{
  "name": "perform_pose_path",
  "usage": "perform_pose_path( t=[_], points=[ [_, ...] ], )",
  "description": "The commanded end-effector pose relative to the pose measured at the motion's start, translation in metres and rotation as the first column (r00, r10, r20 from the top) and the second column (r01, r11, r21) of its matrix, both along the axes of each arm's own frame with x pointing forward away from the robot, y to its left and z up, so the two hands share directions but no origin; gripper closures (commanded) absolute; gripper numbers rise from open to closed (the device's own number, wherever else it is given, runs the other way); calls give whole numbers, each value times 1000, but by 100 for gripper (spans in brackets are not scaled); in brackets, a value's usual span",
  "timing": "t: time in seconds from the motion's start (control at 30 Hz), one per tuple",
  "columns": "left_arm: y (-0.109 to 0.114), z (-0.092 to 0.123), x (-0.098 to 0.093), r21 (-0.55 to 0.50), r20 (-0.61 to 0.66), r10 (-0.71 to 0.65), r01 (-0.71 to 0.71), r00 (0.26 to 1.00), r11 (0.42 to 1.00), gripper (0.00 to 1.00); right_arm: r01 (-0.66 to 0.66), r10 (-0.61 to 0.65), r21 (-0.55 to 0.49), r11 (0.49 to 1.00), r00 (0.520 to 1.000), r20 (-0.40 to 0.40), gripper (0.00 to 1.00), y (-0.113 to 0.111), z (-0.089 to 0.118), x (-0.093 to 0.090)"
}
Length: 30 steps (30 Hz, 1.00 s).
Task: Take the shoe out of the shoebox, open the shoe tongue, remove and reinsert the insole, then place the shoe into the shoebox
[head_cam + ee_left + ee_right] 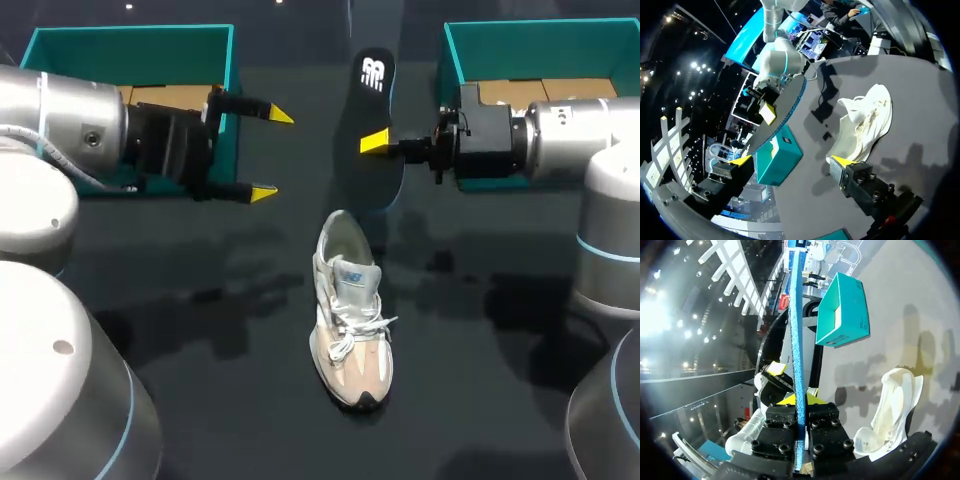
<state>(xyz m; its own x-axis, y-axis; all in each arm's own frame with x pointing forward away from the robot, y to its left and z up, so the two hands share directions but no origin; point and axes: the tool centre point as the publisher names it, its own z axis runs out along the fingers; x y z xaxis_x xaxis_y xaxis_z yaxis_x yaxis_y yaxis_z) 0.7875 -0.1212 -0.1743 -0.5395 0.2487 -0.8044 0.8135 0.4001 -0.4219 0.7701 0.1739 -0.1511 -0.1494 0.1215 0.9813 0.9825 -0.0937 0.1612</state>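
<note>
Pinching insole (368, 110), right gripper (384, 144), one fingertip hidden behind it

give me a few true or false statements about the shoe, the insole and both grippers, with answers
1. The right gripper is shut on the insole. True.
2. The shoe lies in a shoebox. False: it stands on the table, outside the left shoebox and the right shoebox.
3. The left gripper is open and holds nothing. True.
4. The insole is inside the shoe. False: it is out of the shoe, held up above the table.
</note>
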Motion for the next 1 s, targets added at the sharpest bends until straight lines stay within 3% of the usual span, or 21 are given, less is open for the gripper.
perform_pose_path(
  t=[0.03,0.07,0.1,0.5,0.63,0.87,1.0],
  points=[
    [15,-2,-9,174,-487,178,-105,855,979,0,-10,10,-11,1000,1000,24,100,4,-1,2],
    [17,-3,-12,199,-478,213,-131,852,971,0,-20,20,-5,1000,999,34,100,5,-3,3],
    [17,-5,-16,261,-386,282,-190,878,947,0,-31,32,-2,1000,998,47,100,8,-7,5],
    [17,-5,-16,261,-386,282,-190,878,947,0,-31,32,-2,1000,998,47,100,8,-7,5],
    [7,-22,-21,331,-487,323,-170,811,928,0,16,-13,-23,1000,989,144,100,13,-17,-5],
    [3,-54,-30,438,-597,435,-180,674,881,0,30,-19,-46,998,973,230,100,22,-37,-10],
    [3,-65,-32,446,-589,442,-184,677,876,0,24,-3,-78,997,968,249,100,24,-45,-9]
  ],
)
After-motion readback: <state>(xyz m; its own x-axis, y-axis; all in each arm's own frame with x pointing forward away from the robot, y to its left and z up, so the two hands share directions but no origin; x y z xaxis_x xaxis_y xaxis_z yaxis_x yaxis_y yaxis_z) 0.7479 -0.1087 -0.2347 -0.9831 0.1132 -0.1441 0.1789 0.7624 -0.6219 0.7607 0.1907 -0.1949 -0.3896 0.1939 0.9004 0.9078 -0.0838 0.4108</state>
